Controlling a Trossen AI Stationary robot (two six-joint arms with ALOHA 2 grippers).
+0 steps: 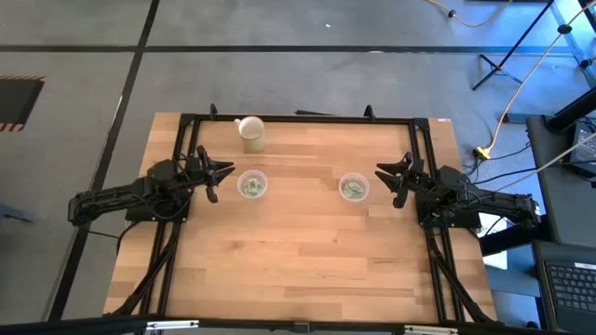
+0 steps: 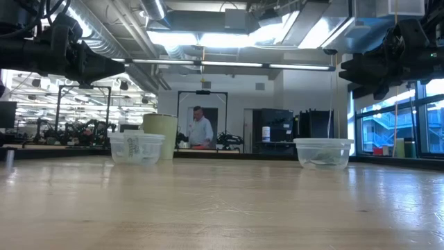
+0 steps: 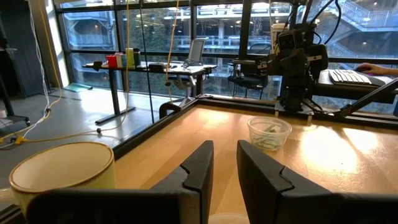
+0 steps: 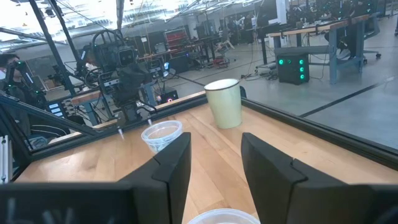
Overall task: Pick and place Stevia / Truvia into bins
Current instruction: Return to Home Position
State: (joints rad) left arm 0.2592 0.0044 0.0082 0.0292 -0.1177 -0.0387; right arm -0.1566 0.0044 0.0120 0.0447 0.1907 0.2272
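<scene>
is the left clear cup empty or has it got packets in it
Not empty: the high view shows pale green packets inside the left clear cup; the low view shows them through its wall.

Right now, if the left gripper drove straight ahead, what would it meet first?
Probably the right gripper. The left gripper aims over the left clear cup and right clear cup, but the low view shows it above their rims. Depth is uncertain.

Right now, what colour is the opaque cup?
The cup is plain cream, no pattern; clearest in the right wrist view.
</scene>
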